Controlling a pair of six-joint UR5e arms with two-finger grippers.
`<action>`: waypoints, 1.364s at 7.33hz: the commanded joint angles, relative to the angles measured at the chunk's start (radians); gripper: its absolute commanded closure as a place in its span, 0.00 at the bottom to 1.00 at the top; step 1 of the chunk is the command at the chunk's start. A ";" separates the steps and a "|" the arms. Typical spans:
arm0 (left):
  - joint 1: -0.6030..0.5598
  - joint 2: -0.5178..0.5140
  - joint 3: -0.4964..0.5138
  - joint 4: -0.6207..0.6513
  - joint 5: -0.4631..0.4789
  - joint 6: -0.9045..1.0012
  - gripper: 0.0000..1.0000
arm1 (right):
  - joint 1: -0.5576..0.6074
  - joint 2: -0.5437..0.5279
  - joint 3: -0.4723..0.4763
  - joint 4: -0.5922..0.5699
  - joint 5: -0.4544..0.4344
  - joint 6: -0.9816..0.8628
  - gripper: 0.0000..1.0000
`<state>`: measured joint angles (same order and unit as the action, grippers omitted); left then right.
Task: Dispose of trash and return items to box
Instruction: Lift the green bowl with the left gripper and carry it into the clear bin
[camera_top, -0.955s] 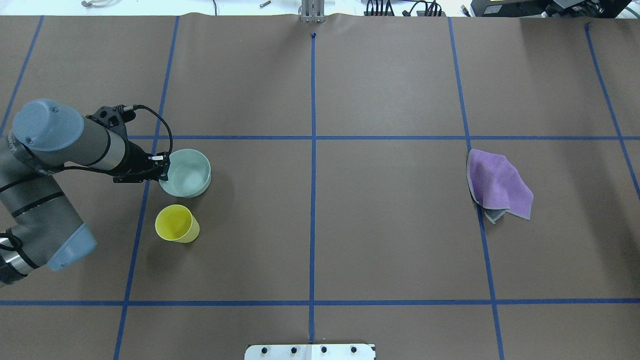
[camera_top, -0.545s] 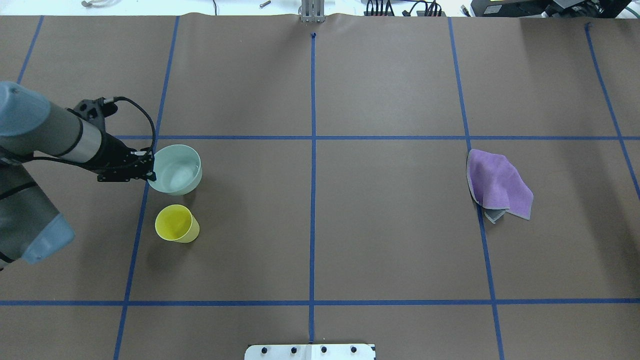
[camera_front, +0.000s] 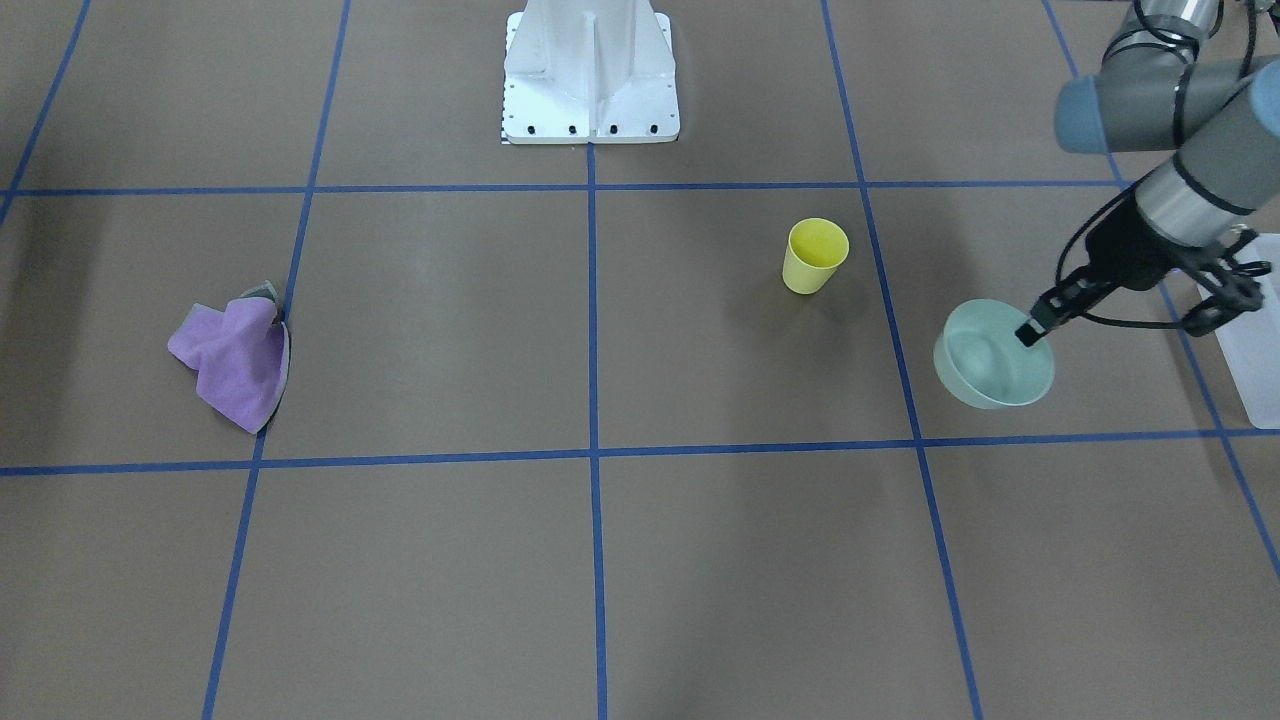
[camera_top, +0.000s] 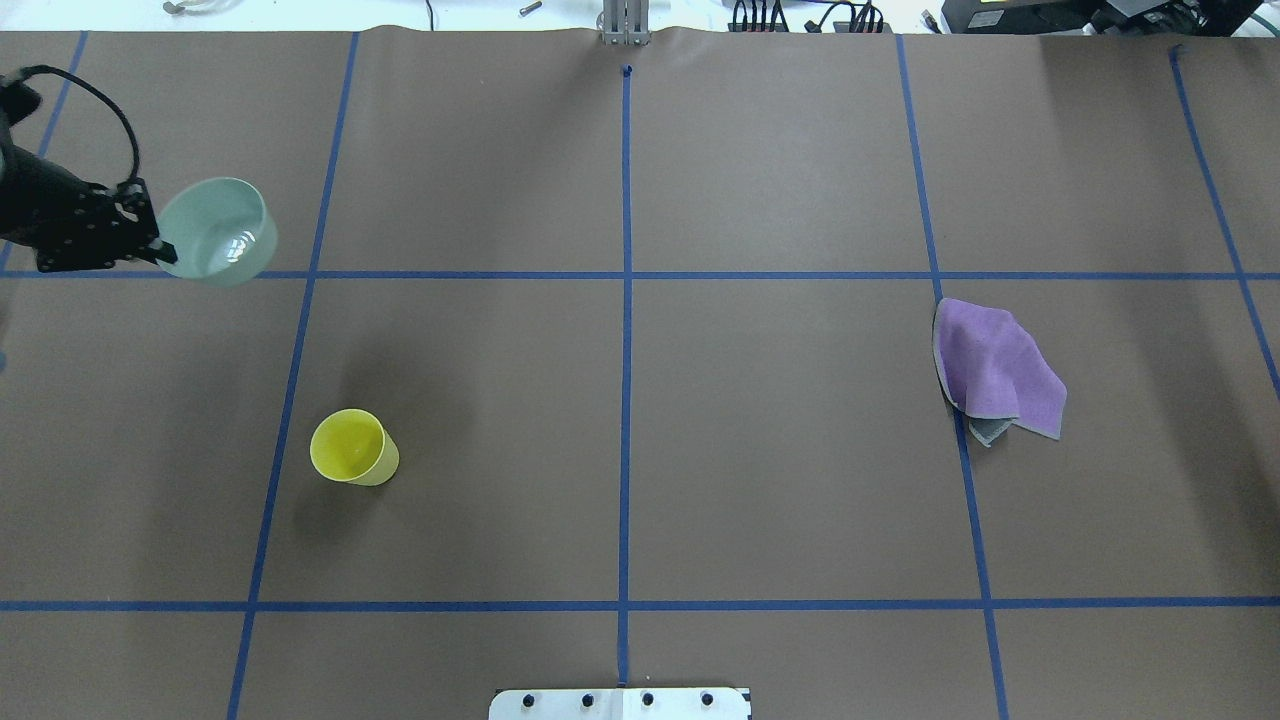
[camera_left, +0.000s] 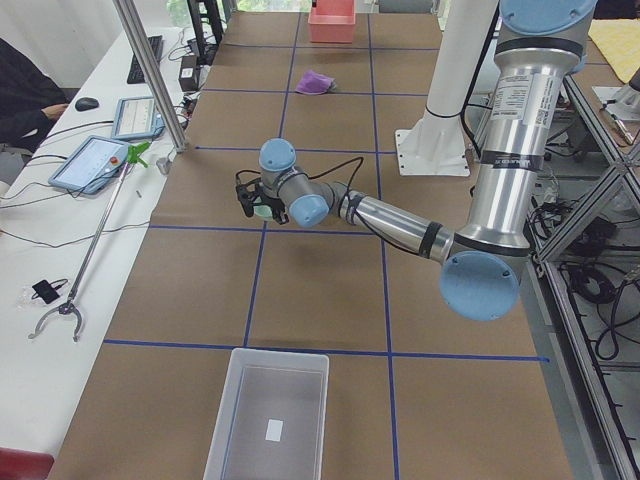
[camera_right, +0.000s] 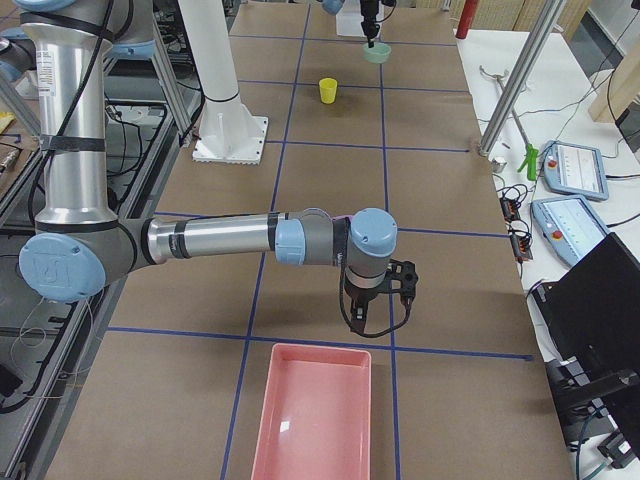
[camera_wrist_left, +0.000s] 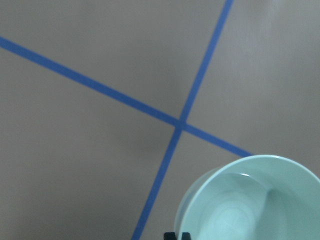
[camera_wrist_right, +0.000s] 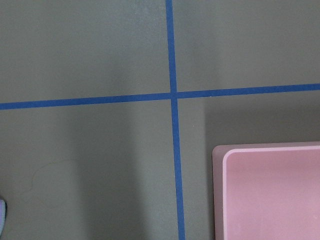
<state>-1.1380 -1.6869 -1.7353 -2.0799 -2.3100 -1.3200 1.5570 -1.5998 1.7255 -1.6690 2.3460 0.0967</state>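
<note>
My left gripper is shut on the near rim of the pale mint-green bowl and holds it lifted off the table at the far left. The front view shows the same grip on the bowl. The left wrist view shows the bowl above a tape crossing. The yellow cup stands upright and alone on the table. The translucent white box lies on the table's left end, and its corner shows in the front view. My right gripper hangs near a pink tray; I cannot tell whether it is open.
A purple cloth lies crumpled on the right side of the table. A pink tray sits at the right end, under the right wrist camera. The white robot pedestal stands at the table's middle edge.
My left gripper has lifted the bowl and carried it left and away from the cup, toward the table's left end. The cup and the cloth have not moved.
</note>
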 joint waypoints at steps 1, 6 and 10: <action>-0.202 0.093 0.023 0.071 -0.041 0.289 1.00 | 0.000 0.001 0.000 0.000 0.001 0.002 0.00; -0.526 0.098 0.323 0.135 -0.134 0.874 1.00 | 0.000 0.001 0.002 0.000 0.001 0.002 0.00; -0.661 0.043 0.653 0.127 -0.169 1.171 1.00 | -0.002 0.001 0.000 0.002 -0.001 0.002 0.00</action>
<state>-1.7713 -1.6176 -1.1924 -1.9481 -2.4637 -0.2212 1.5564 -1.5984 1.7263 -1.6675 2.3457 0.0982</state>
